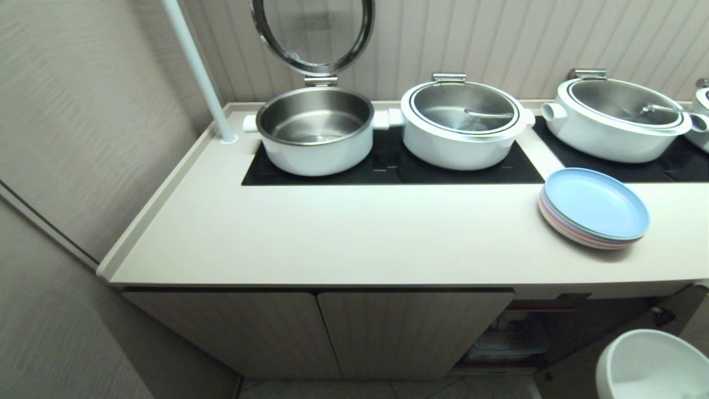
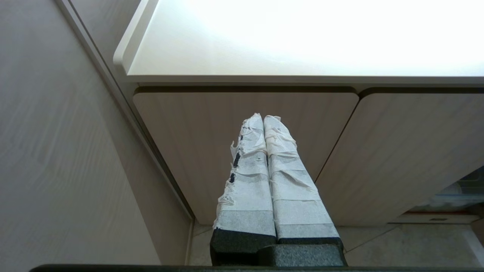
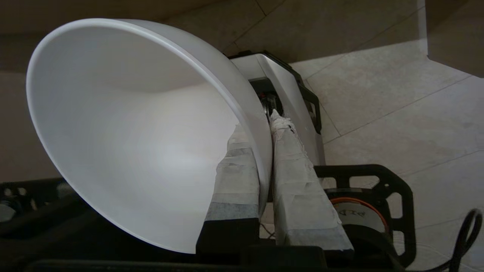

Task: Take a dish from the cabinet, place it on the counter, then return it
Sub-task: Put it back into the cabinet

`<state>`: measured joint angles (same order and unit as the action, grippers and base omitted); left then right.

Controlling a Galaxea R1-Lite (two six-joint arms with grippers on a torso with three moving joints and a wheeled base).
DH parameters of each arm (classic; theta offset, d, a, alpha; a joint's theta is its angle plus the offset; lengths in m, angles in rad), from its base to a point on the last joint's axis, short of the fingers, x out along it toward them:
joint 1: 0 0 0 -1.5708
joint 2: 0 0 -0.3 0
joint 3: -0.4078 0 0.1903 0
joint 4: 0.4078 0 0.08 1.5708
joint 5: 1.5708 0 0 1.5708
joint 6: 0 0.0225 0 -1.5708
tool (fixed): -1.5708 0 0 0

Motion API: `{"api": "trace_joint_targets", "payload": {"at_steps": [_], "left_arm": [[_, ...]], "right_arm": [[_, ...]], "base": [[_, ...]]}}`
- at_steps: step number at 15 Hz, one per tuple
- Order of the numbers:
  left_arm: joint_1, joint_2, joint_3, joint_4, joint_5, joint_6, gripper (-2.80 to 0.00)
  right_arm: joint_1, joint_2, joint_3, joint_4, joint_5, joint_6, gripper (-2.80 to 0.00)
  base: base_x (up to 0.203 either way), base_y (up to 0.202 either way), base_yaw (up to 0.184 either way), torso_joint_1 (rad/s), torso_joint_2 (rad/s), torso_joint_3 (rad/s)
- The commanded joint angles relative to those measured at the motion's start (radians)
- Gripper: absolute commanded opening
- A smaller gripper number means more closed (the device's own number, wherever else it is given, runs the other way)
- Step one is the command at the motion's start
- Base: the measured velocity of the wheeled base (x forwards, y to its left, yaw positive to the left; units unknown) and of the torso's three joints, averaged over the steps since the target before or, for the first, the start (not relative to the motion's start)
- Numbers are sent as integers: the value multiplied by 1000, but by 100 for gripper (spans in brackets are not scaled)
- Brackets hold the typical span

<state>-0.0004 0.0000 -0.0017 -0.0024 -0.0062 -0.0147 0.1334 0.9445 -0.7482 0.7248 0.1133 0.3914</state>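
Right gripper (image 3: 264, 124) has its jaws pinched on the rim of a white bowl (image 3: 124, 132), down low by the open cabinet (image 1: 520, 332). Left gripper (image 2: 263, 121) sits jaws-together facing the shut doors (image 2: 242, 151) under the counter (image 1: 354, 233).

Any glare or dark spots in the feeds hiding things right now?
Left wrist view: the counter is blown out to white glare. Right wrist view: dim, with the white bowl filling much of it. Head view: evenly lit, though the open cabinet interior is shadowed.
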Motion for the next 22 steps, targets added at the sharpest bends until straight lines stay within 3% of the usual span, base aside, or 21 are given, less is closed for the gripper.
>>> {"api": "trace_joint_targets", "payload": {"at_steps": [1,10,16,22], "left_arm": [[-1,0,0,-1,0,-1,-280],[0,0,0,-1,1,-1,-280],[0,0,0,-1,0,-1,-280],[-1,0,0,-1,0,-1,-280]], "right_arm": [[-33,-100,73,4,14,-37,-280],[-28,-214,206,-31,83,-75,-280],[79,-211,234,-9,83,-77,-280],[83,-173,239,-15,80,-77,-280]], "base": [[0,0,0,0,0,0],[0,0,0,0,0,0],[0,0,0,0,0,0],[0,0,0,0,0,0]]}}
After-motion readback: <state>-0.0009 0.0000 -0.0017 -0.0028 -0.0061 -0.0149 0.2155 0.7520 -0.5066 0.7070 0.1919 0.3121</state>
